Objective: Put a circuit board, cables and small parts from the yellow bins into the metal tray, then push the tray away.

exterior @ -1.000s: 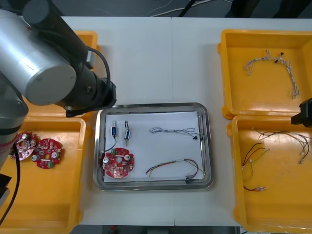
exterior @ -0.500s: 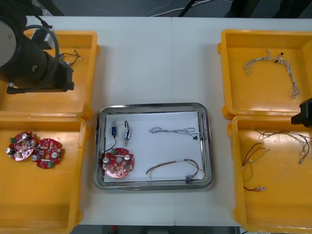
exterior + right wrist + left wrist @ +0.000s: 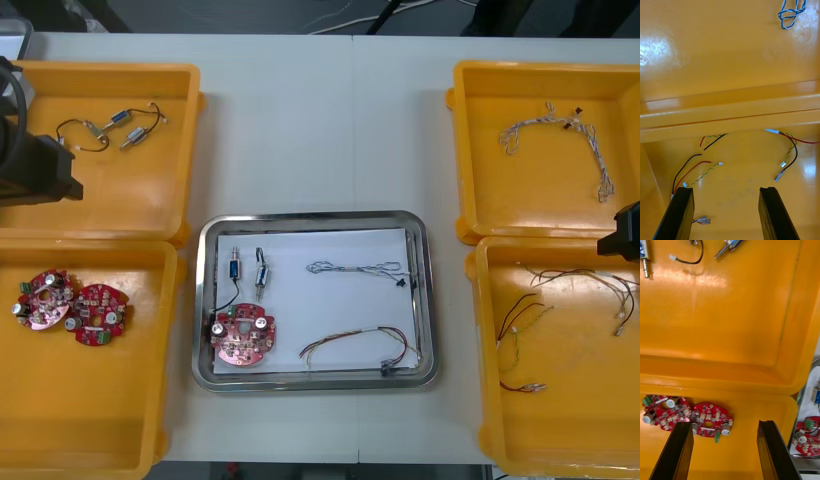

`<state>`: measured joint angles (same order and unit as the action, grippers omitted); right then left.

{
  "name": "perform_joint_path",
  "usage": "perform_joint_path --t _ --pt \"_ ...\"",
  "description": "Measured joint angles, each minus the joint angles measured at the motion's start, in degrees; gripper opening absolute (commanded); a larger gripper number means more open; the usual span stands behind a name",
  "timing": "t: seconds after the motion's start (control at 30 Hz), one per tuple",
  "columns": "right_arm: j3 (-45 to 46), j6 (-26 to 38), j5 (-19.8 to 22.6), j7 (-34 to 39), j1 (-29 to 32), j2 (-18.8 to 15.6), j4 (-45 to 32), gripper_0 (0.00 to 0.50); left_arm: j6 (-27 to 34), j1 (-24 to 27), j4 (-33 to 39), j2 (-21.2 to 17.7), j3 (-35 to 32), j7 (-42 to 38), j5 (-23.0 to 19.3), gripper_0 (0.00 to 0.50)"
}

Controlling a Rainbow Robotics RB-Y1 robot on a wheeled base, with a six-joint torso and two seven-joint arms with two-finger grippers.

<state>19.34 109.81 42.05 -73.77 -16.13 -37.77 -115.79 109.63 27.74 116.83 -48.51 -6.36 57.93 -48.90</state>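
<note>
Wrist views settled what the front view left unclear, left jaws and right jaws both open, empty, above yellow bins (image 3: 100,420); the metal tray (image 3: 428,300) held a circuit board (image 3: 241,337) and red and yellow cable (image 3: 360,345) nearest, small metal parts (image 3: 248,268) and twisted cable (image 3: 362,267) beyond.

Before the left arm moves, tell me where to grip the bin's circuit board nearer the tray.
Grip the circuit board by its rim, probably from straight above: it lies flat, round, parts studding its face. Avoid the side next to the second board.
</note>
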Motion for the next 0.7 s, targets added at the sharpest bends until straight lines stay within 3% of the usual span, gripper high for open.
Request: perform_joint_path --t 0.3,0.7 --pt "0.00 0.00 0.00 0.00 0.01 0.00 -0.02 0.500 0.00 -5.88 4.69 -1.86 -2.11 0.00 -0.89 0.500" --pt "0.00 0.00 0.00 0.00 0.01 0.00 -0.03 0.500 0.00 -7.21 5.42 -1.86 -3.12 0.00 -0.90 0.500"
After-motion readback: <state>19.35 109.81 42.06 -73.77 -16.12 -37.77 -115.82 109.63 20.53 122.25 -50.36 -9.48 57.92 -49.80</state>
